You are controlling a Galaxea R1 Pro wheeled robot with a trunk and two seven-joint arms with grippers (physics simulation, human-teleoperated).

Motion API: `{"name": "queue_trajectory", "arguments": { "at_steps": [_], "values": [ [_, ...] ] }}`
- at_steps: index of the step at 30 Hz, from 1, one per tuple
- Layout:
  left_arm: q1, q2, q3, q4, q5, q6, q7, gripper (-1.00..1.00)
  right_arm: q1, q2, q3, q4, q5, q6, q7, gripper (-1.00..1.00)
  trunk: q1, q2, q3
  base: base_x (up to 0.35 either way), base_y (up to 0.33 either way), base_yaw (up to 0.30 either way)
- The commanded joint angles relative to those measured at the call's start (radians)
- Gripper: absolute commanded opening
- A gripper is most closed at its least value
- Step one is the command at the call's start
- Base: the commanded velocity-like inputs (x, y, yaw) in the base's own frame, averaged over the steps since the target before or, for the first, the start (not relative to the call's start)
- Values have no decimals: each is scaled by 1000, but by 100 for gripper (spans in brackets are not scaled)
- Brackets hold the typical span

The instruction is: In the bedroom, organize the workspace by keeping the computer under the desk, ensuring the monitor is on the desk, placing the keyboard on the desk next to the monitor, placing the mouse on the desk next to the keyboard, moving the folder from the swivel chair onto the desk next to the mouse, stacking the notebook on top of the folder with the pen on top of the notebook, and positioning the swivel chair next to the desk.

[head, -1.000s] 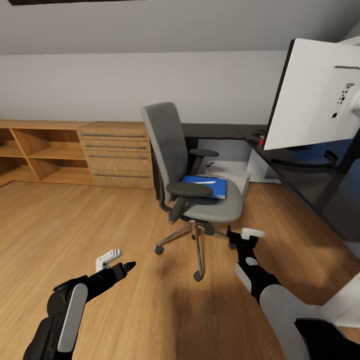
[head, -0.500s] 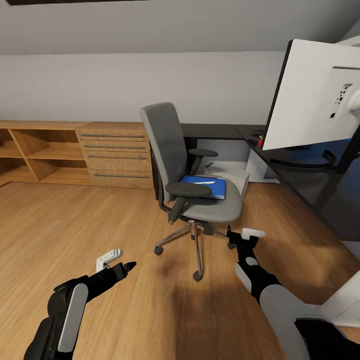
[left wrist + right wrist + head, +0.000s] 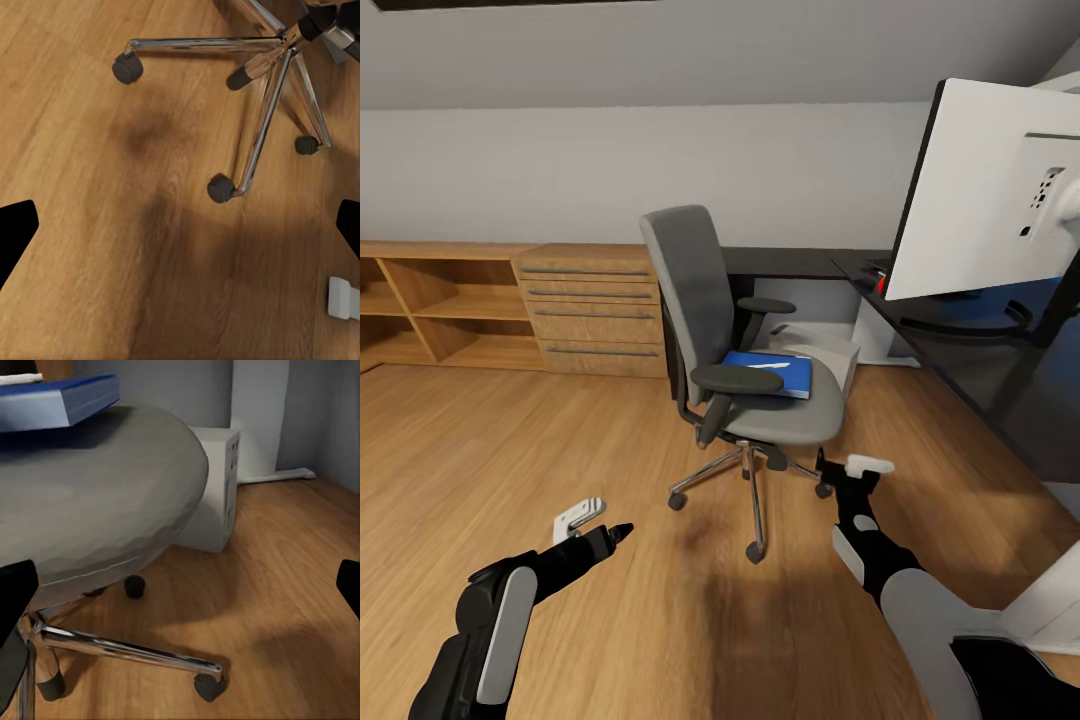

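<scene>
A: What's nearest?
B: The left gripper (image 3: 592,522) and right gripper (image 3: 852,468), both spread wide and empty, low over the wooden floor (image 3: 510,450).
A: Beyond them?
B: The swivel chair (image 3: 735,350), with the blue folder (image 3: 768,372) flat on its seat.
A: Farther?
B: The computer (image 3: 217,484) stands on the floor behind the chair, the monitor (image 3: 990,190) on the black desk (image 3: 960,350).

A home study corner: grey upholstered swivel chair (image 3: 725,330), glossy black L-shaped desk (image 3: 960,370), light wooden shelving and drawers (image 3: 510,305), wooden floor (image 3: 510,450).
</scene>
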Motion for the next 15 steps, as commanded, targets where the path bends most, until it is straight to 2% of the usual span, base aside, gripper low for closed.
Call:
{"name": "queue_trajectory", "arguments": {
  "at_steps": [1,6,9,11,13,15],
  "values": [
    [-1,-1,2,-1,5,6,1,100,-1,0,-4,1,-4,-10,2,100,0,0,-1,0,0,0],
    [-1,-1,1,-1,5,6,0,100,-1,-1,-25,1,-12,-15,0,100,0,0,-1,0,0,0],
    [-1,-2,0,-1,5,6,0,100,-1,-3,-81,-7,-47,31,5,100,0,0,-1,0,0,0],
    [-1,-2,-1,-1,5,6,0,100,-2,-5,-125,-36,-84,81,9,100,0,0,-1,0,0,0],
    [-1,-2,-1,-1,5,6,0,100,-2,-5,-139,-55,-107,103,9,100,0,0,-1,0,0,0],
    [-1,-2,-1,-1,4,5,-1,100,-2,-5,-163,-92,-179,133,9,100,0,0,-1,0,0,0]
  ]
}}
